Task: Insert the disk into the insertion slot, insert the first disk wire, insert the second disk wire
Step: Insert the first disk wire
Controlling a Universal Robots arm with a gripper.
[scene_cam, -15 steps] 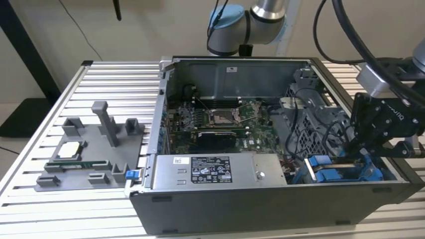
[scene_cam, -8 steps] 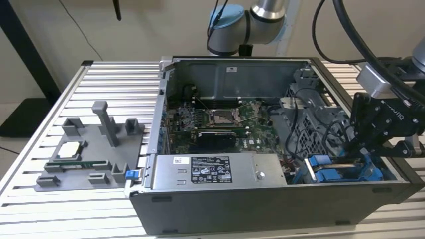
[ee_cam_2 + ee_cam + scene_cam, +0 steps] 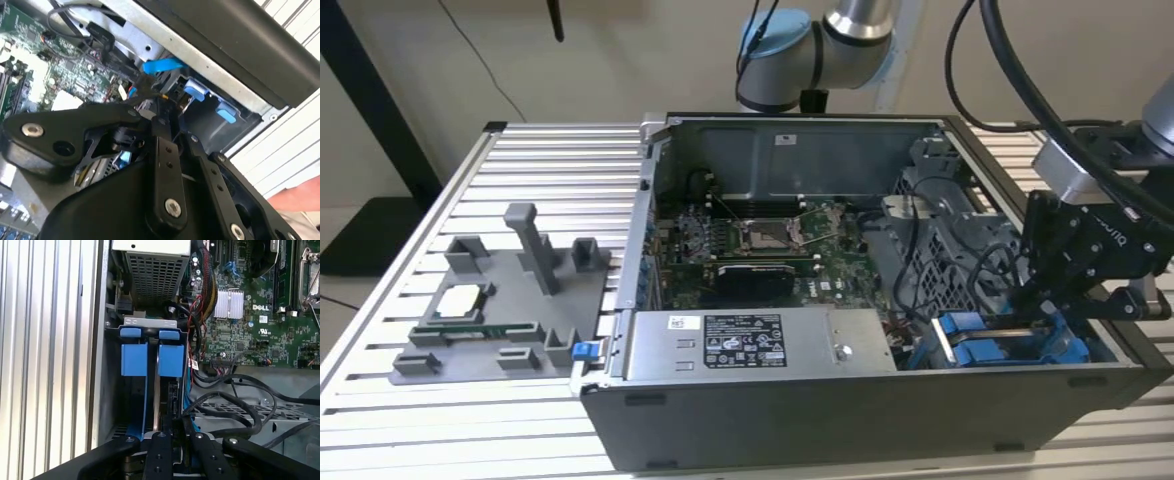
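The open computer case [image 3: 854, 410] lay under the gripper [image 3: 1037, 312], which reached into the corner holding the insertion slot [image 3: 149, 321]. We saw the disk [image 3: 170, 360] seated in that slot, just ahead of the gripper, with black cables [image 3: 235, 407] looping alongside. The gripper was pressed together.

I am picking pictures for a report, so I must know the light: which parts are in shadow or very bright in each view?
Exterior view: even light on the motherboard, no strong glare; the black gripper reads dark. First wrist view: the insertion slot lies in deep shadow beside bright blue tabs; the ribbed table is pale. Second wrist view: the table is washed out.
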